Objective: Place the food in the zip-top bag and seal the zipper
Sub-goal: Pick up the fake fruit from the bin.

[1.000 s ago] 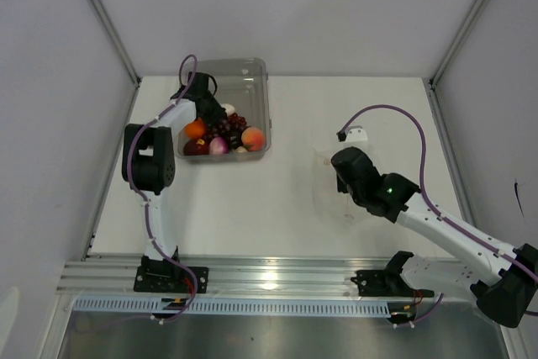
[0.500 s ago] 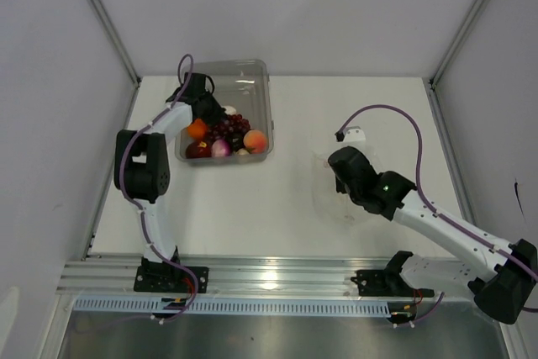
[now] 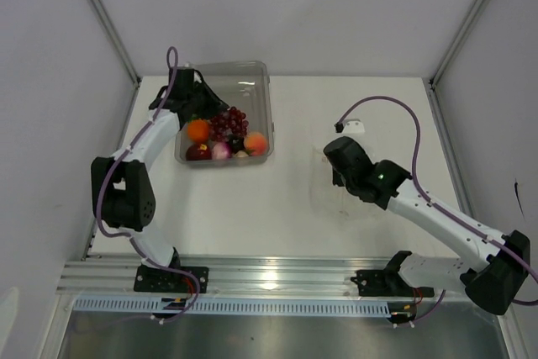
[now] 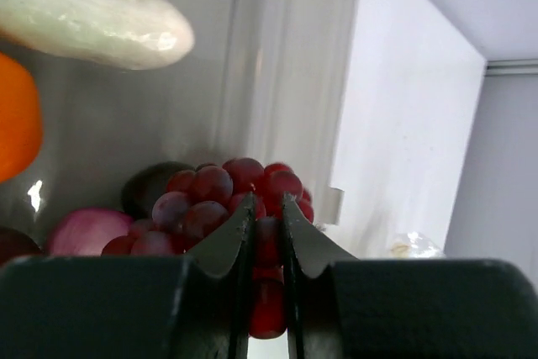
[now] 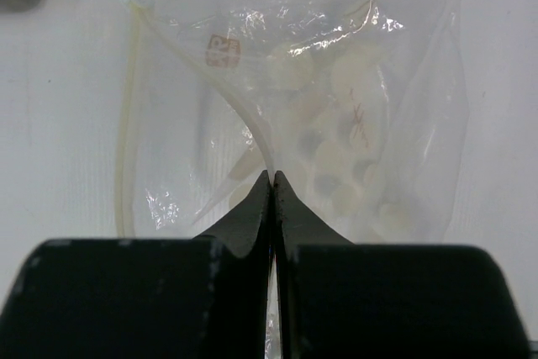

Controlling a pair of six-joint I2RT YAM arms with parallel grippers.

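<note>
My left gripper (image 4: 267, 208) is shut on the dark red grape bunch (image 4: 214, 195) inside the rigid clear bin (image 3: 252, 81); in the top view the gripper (image 3: 212, 112) is at the bunch (image 3: 229, 121). An orange (image 3: 197, 130), a peach (image 3: 255, 143) and a pink bulb (image 3: 221, 150) lie in the bin. The white oblong piece (image 4: 92, 10) shows in the left wrist view. My right gripper (image 5: 271, 176) is shut on a thin strip of the zip-top bag (image 5: 361, 98), which hangs over the table (image 3: 329, 195). The zipper strip (image 5: 126, 124) runs along the bag's left edge.
A dark round piece (image 3: 198, 151) lies at the bin's near left corner. A small white connector (image 3: 356, 131) on the purple cable lies behind the right gripper. The enclosure walls stand close at left and right. Pale shapes show through the bag.
My left arm has swung left and back while its gripper stays at the grapes; the bin has hardly moved. My right gripper has crept a little farther back-left with the bag.
</note>
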